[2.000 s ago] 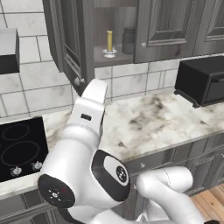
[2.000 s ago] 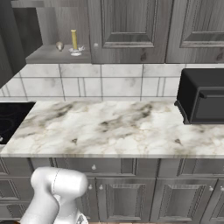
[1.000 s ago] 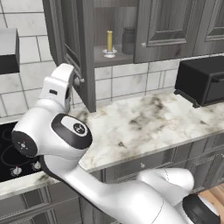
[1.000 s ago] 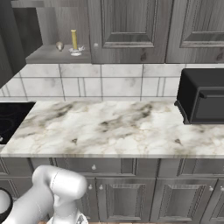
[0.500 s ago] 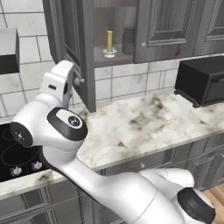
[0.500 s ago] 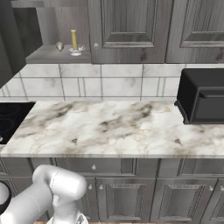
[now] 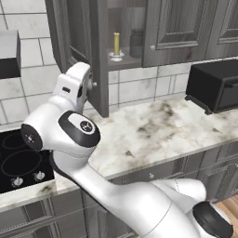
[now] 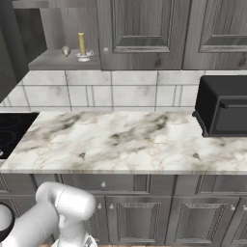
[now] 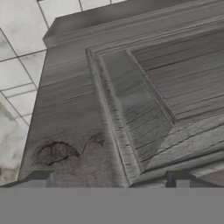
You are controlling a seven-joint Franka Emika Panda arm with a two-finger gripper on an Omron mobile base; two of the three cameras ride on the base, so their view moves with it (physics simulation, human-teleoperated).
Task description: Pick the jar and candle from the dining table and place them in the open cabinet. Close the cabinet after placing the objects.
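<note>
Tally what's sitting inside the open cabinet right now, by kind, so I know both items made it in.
candle in its dish holder: 1
jar, dark grey, beside the candle: 1
small roundish object, pale brown, left of the candle: 1
Total on the shelf of the cabinet: 3

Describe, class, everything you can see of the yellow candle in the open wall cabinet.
The thin yellow stick candle stands upright in a small round silvery-white dish holder on the lower shelf of the open dark grey wood-grain wall cabinet. It looks smooth and waxy, with no flame visible. A small dark grey cylindrical jar stands beside it, apart. Only the holder touches it.
</note>
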